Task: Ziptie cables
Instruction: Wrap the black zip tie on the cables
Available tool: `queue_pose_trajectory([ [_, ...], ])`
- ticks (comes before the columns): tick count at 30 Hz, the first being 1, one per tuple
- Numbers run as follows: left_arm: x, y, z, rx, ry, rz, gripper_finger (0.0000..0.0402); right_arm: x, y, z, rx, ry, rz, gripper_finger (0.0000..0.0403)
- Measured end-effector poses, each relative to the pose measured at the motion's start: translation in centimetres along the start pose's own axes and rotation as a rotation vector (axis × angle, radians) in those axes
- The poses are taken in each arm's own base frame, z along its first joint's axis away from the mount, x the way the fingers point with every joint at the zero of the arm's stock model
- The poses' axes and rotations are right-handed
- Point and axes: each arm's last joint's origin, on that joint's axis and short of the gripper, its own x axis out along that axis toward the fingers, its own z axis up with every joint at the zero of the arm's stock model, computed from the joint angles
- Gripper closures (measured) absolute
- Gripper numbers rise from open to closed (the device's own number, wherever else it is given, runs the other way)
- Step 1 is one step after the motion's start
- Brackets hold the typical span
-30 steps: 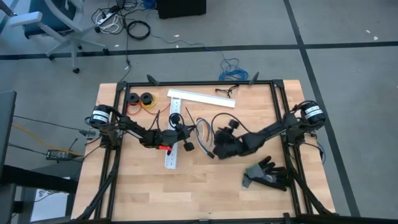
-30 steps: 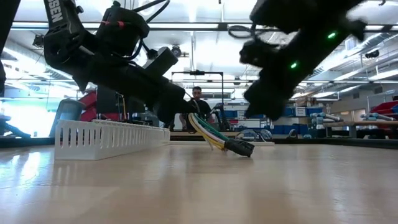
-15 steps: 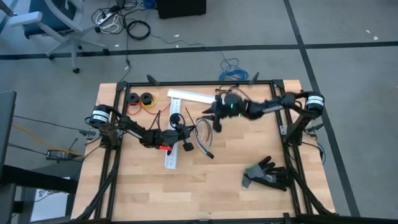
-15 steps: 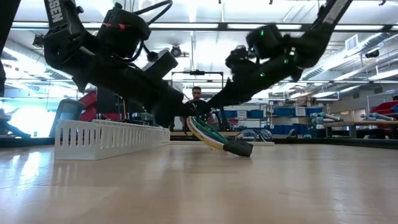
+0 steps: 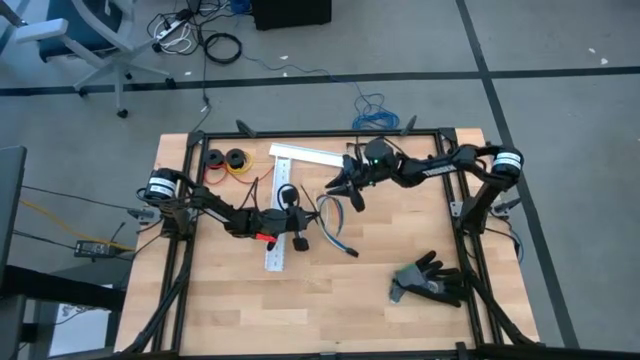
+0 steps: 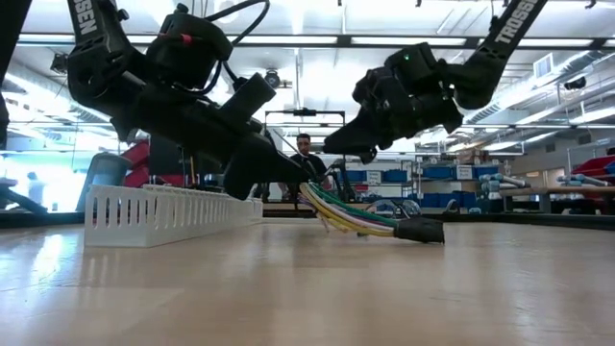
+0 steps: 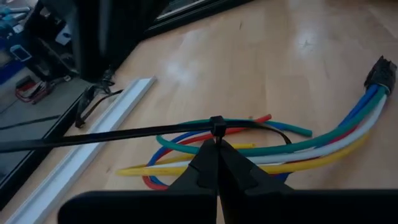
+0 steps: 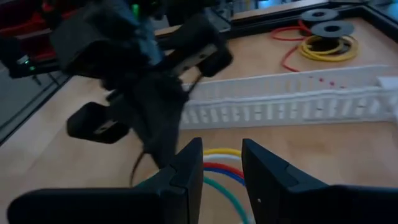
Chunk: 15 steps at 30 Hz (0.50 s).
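The left gripper [image 7: 216,163] is clamped on the ziptie [image 7: 112,134], looped around the cables [image 7: 298,146] just ahead of its fingertips. The right gripper [image 8: 222,163], fingers apart and empty, hovers nearby. If tugged sideways, the strap could slip free. Its tail end is cut off in the left wrist view.

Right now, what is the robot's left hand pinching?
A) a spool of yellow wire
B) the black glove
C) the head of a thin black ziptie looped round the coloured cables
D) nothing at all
C: in the left wrist view the left hand is shut on the ziptie where it loops over the cables.
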Motion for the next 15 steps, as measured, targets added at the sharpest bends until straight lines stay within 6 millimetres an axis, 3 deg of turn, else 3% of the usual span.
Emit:
queue_pose_trajectory([
  [8, 0.0, 0.4, 0.5, -0.015, -0.024, 0.117, 0.0398, 1.5, 2.2, 0.8, -0.042, -0.001, 0.073, 0.0304],
  [15, -0.1, 0.7, 0.5, -0.116, -0.016, 0.226, 0.0398, 2.5, 2.4, 2.5, -0.035, 0.060, 0.047, 0.0304],
])
